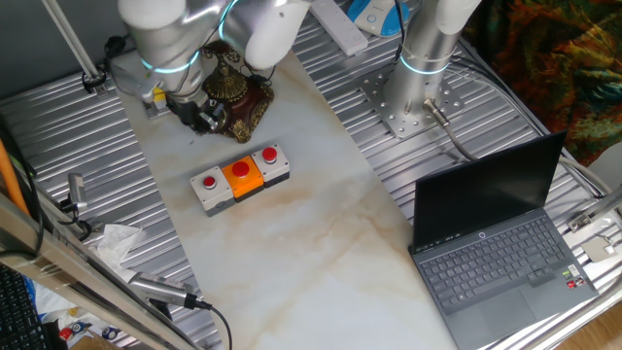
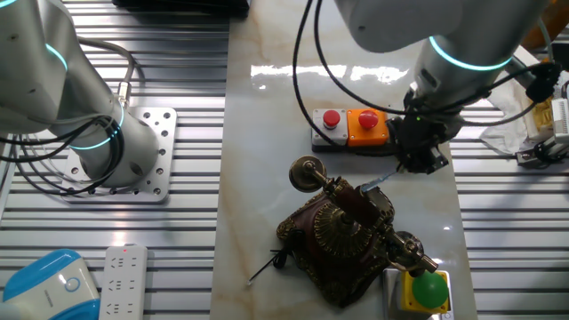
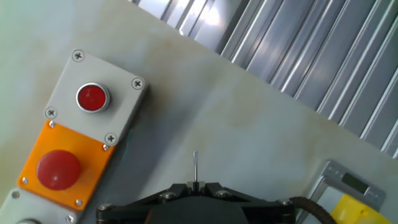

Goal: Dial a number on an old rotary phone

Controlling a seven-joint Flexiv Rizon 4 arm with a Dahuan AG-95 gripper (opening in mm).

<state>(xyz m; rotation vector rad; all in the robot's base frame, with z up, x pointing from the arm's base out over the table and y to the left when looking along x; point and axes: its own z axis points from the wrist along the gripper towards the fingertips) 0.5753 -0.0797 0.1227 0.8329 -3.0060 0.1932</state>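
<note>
The old rotary phone (image 1: 240,93), dark brown with brass trim, stands at the far end of the marble top; in the other fixed view (image 2: 342,227) its round dial and cradle handset show. It is out of the hand view. My gripper (image 2: 418,162) hangs just beside the phone, between it and the button box, and also shows in both fixed views (image 1: 199,115). Its jaws (image 3: 195,185) are shut on a thin metal rod (image 3: 195,165), whose tip (image 2: 375,183) points toward the phone's upper edge.
A grey box with red buttons and an orange middle (image 1: 240,177) lies mid-table, close under the hand (image 3: 74,143). A yellow box with a green button (image 2: 427,292) sits by the phone. A laptop (image 1: 496,243) is at the right. A second arm's base (image 2: 116,151) stands on the ribbed plate.
</note>
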